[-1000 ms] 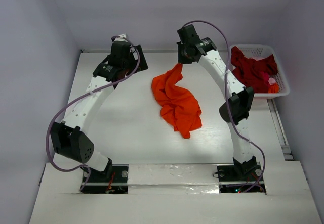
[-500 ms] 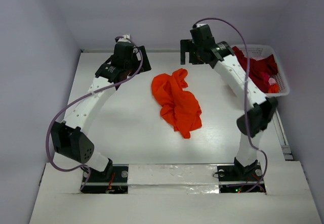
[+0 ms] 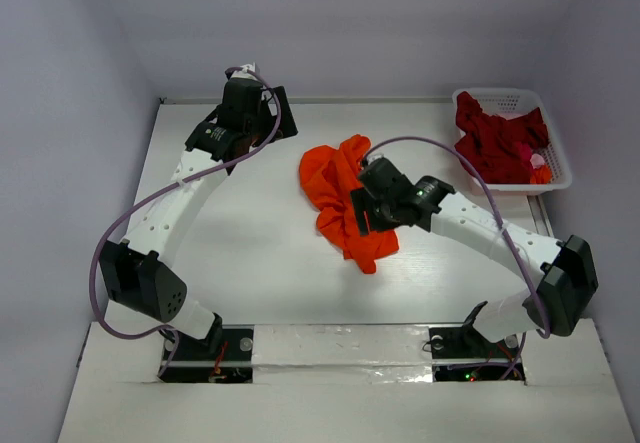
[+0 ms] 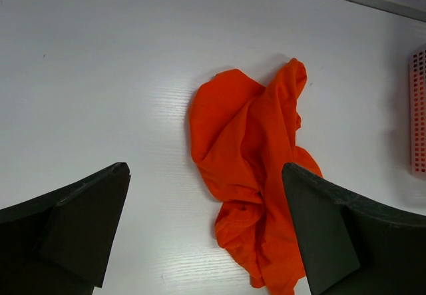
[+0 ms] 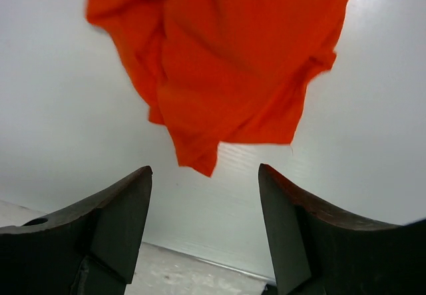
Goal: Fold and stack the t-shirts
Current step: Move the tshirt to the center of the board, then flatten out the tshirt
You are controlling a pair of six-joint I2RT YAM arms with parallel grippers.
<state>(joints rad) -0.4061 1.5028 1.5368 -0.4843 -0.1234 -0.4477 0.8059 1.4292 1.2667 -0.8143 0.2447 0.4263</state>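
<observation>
Top view, orange t-shirt [image 3: 335,188]: we see it crumpled in a long heap at the middle of the white table [image 3: 250,243].
Top view, crimson t-shirt [image 3: 497,141]: it is bunched inside the white basket [image 3: 561,177] at the far right, well apart from the orange one.
Top view, right gripper [image 3: 362,211]: it hangs over the right side of the orange heap; from here we cannot tell how its fingers stand.
Top view, left gripper [image 3: 268,118]: it sits at the far left of the table, apart from the orange heap.
Left wrist view, fingers: we see 2 dark fingers spread wide, gripping nothing.
Left wrist view, orange t-shirt: it lies on the table ahead, framed between the 2 fingers and touching neither.
Right wrist view, fingers: both are parted wide and empty.
Right wrist view, orange t-shirt: it fills the upper half, a pointed fold ending just ahead of the gap; the picture is soft.
</observation>
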